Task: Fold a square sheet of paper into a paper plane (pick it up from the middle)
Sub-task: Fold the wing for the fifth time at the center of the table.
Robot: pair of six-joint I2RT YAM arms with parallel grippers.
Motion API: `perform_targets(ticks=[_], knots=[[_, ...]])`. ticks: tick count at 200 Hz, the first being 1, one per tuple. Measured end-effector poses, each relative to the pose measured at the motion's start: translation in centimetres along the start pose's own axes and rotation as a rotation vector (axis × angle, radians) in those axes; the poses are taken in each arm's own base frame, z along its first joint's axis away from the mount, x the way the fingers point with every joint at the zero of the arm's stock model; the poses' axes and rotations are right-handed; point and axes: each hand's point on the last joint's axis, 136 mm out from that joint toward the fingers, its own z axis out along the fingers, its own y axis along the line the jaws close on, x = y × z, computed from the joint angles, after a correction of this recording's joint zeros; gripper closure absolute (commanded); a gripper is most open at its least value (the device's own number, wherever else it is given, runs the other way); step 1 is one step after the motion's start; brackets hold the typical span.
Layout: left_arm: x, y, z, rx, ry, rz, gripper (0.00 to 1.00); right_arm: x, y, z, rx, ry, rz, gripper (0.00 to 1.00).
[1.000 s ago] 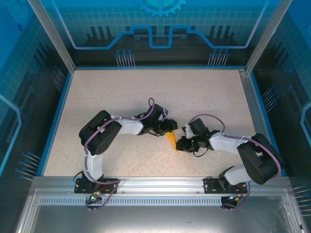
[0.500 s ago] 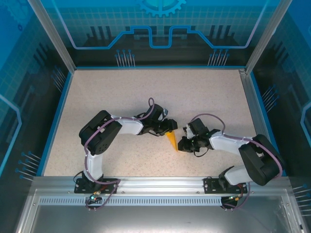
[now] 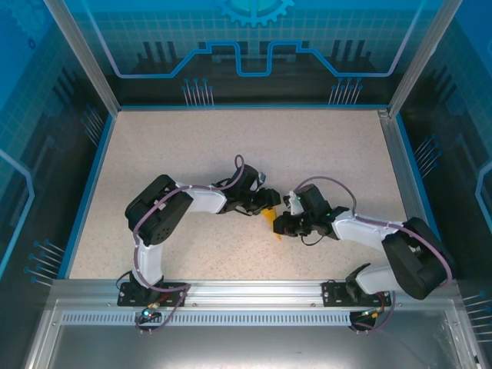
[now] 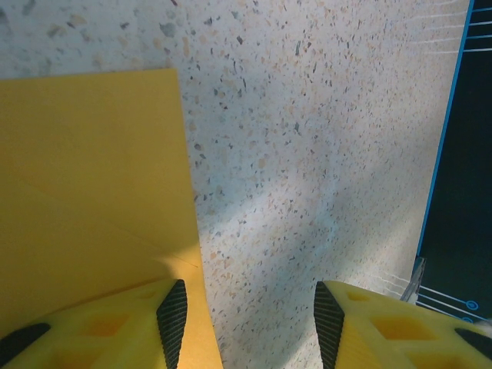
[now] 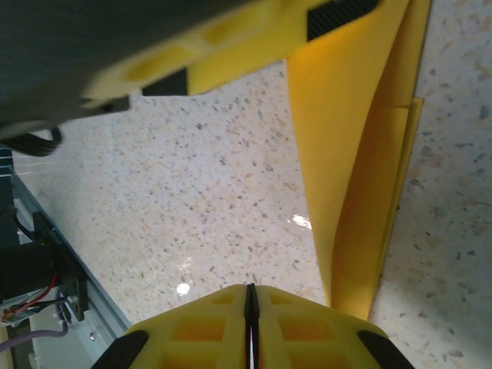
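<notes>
Clearly, the square sheet of paper [image 3: 270, 218] is already folded into a narrow, layered piece, and it lies flat on the speckled table [image 4: 307, 115] between the two arms, near the middle of the work area. The left gripper [image 4: 247, 315] stands with its jaws spread: one finger rests over the edge of the paper [image 4: 84, 177], and the other is over bare table, with nothing between them. The right gripper [image 5: 250, 307] has its fingers pressed together so that only a thin line separates them. The folded sheet [image 5: 346, 177] runs just beside them, and it cannot be seen whether an edge is caught there.

The paper is probably very light and thin, so it should slide easily on the smooth table and bend under small pressure. Its folded layers open a little at the edge, which suggests a springy crease. A good place to take hold seems to be the layered edge near the middle, pinching all layers together, while the other finger presses the sheet down so it does not slip away.
</notes>
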Motion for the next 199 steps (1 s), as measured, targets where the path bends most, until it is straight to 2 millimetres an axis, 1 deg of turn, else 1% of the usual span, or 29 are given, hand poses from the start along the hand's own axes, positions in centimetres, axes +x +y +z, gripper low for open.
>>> perform_targets(ticks=[21, 46, 81, 112, 145, 199], knots=[[0.0, 0.0, 0.0, 0.000, 0.000, 0.000, 0.49, 0.2, -0.5, 0.6, 0.011, 0.014, 0.013, 0.90], [0.0, 0.0, 0.0, 0.000, 0.000, 0.000, 0.49, 0.2, -0.9, 0.7, 0.028, 0.012, 0.016, 0.90], [0.0, 0.0, 0.0, -0.001, 0.001, 0.000, 0.49, 0.7, -2.2, 1.1, 0.078, 0.031, 0.035, 0.90], [0.0, 0.0, 0.0, -0.001, 0.001, 0.000, 0.49, 1.0, -2.9, 1.2, 0.091, 0.033, 0.043, 0.90], [0.1, 0.0, 0.0, 0.003, 0.007, -0.001, 0.49, 1.0, -3.3, 0.8, 0.088, 0.014, 0.050, 0.90], [0.2, 0.0, 0.0, 0.004, 0.009, -0.001, 0.49, 1.8, -4.6, -0.4, 0.111, 0.007, 0.084, 0.88]])
